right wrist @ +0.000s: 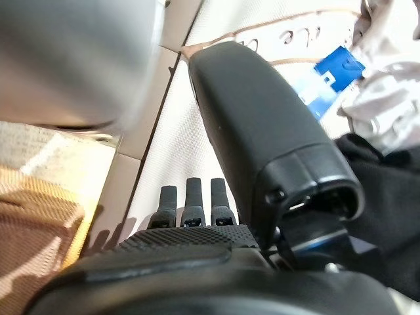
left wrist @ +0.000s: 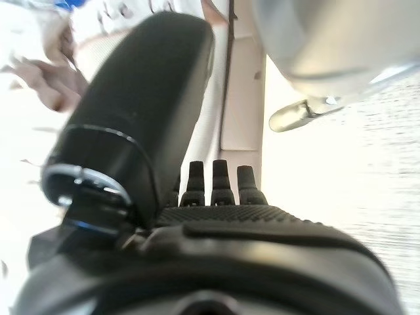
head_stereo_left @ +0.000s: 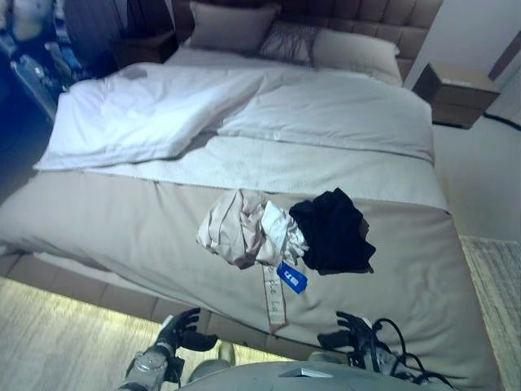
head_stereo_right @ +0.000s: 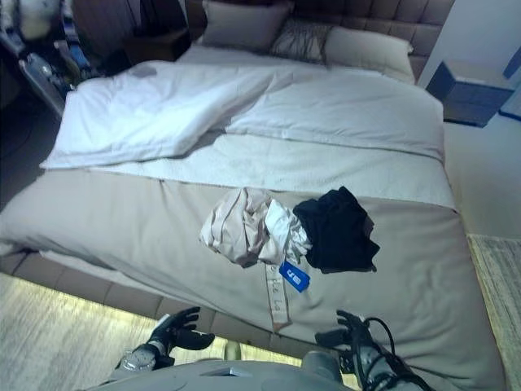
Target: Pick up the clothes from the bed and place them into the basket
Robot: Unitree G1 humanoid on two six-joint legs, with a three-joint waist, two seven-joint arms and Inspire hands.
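A beige and white garment lies crumpled on the grey bed cover near the foot edge, with a blue tag and a strap reaching to the edge. A black garment lies right beside it, touching. My left hand is low in front of the bed's edge, empty, fingers relaxed. My right hand is low below the black garment, empty, fingers relaxed. The right wrist view shows the blue tag and the black garment past the thumb.
A white duvet is folded back over the bed's far half, with pillows at the headboard. A nightstand stands at the far right. A rug lies on the floor at the right. Light floor runs below the bed edge.
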